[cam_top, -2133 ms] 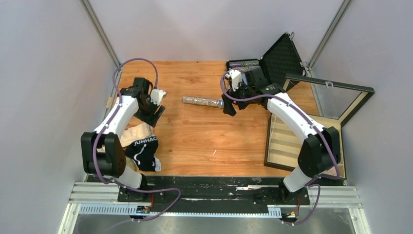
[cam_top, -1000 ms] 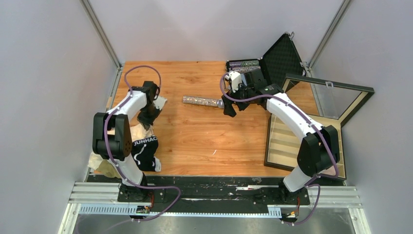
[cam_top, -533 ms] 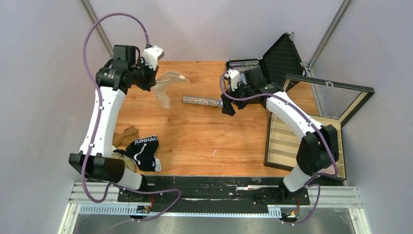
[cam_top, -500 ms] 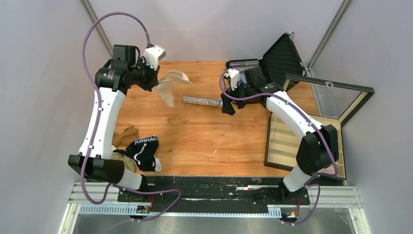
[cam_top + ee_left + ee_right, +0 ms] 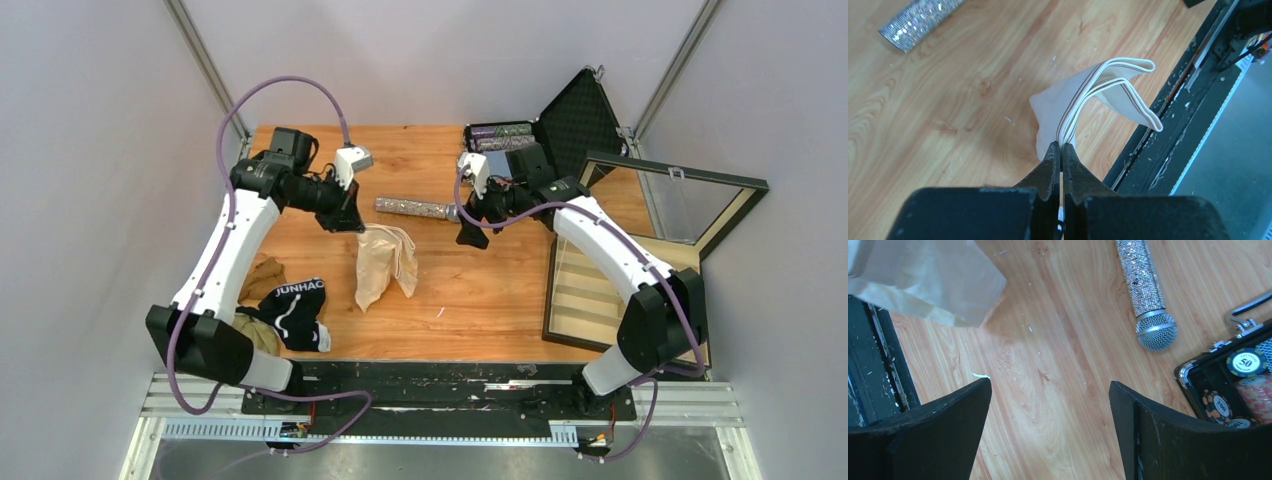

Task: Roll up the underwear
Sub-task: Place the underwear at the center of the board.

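- Cream underwear [image 5: 385, 262]: hung from L gripper [image 5: 1060, 150], clamped on waistband [image 5: 1108, 82], over mid worktop [image 5: 480, 290].
- R gripper [image 5: 1048, 390]: spread wide, empty.
- Handling (est.): light, limp; grab waistband edge.

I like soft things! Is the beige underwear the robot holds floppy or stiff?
Probably floppy: the beige underwear hangs limp and creased from the left end effector. Likely light, since a small pinch on its waistband carries it.
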Robot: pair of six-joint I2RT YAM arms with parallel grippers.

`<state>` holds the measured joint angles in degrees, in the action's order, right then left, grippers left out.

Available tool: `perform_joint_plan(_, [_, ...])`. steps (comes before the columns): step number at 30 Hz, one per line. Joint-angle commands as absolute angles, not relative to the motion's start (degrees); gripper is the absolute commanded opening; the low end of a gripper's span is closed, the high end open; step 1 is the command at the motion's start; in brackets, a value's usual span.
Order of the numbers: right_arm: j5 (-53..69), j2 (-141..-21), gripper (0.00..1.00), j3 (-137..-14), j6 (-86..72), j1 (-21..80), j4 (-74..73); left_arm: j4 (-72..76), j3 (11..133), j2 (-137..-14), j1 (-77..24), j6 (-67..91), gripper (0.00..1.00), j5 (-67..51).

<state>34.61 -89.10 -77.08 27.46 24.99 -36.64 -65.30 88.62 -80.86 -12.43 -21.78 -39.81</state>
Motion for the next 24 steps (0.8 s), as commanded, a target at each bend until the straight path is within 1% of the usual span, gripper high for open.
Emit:
perform_joint_plan(1, [38.6,-88.2,0.89,-74.7,31.2,25.1,-34.6,-57.6,84.6,-85.2,-12.6,-24.5,0.0,-37.1])
perform_joint_plan(3, [39.6,-88.9,0.89,-73.9,30.5,25.1,-33.6,-50.2,83.2,-89.8,-12.7,-21.0,0.01,-31.2])
perform_joint_plan(4, [39.9,-89.6,0.88,-73.8,29.7,25.1,-33.0,-45.7,83.7,-93.8,-12.7,-19.7,0.18,-26.6])
perform_joint_plan(5, [40.0,-90.8,0.88,-74.1,28.7,25.1,-32.6,-43.5,84.5,-95.9,-12.7,-17.0,0.29,-24.1])
perform_joint_plan(6, [40.0,-91.5,0.88,-74.7,27.5,25.1,-32.4,-40.6,87.4,-100.0,-12.7,-15.3,0.44,-18.3])
perform_joint_plan(7, [40.0,-92.9,0.88,-75.6,26.4,25.1,-32.3,-40.0,89.5,-101.7,-12.7,-12.7,0.48,-15.5])
perform_joint_plan(8, [40.0,-93.5,0.88,-76.4,25.5,25.1,-32.4,-40.1,94.4,-104.7,-12.7,-11.7,0.53,-10.6])
perform_joint_plan(10, [39.8,-94.2,0.88,-77.2,25.2,25.1,-32.1,-41.2,100.6,-106.2,-12.6,-9.3,0.58,-6.2])
perform_joint_plan(12, [38.4,-94.5,0.88,-77.2,24.7,25.1,-31.2,-41.5,101.9,-104.3,-12.7,-6.7,0.65,-5.3])
perform_joint_plan(14, [37.1,-94.9,0.87,-76.6,24.2,25.1,-30.3,-40.8,98.5,-100.6,-12.6,-2.1,0.67,-8.6])
perform_joint_plan(15, [36.7,-95.0,0.87,-76.1,23.5,25.1,-29.6,-40.4,95.1,-99.4,-12.7,-1.2,0.67,-13.6])
perform_joint_plan(17, [36.2,-95.3,0.86,-75.4,21.0,25.0,-28.2,-39.0,89.7,-96.2,-13.3,2.8,0.65,-21.4])
perform_joint_plan(19, [35.5,-95.7,0.84,-74.7,17.6,24.8,-26.5,-38.3,86.6,-95.4,-15.3,5.5,0.62,-25.8])
perform_joint_plan(22, [34.6,-97.0,0.81,-75.0,12.9,24.3,-24.7,-39.0,86.3,-98.4,-19.8,6.9,0.59,-26.3])
perform_joint_plan(24, [34.0,-98.0,0.79,-75.9,10.4,23.7,-24.3,-38.5,87.0,-100.6,-22.6,8.3,0.6,-22.8])
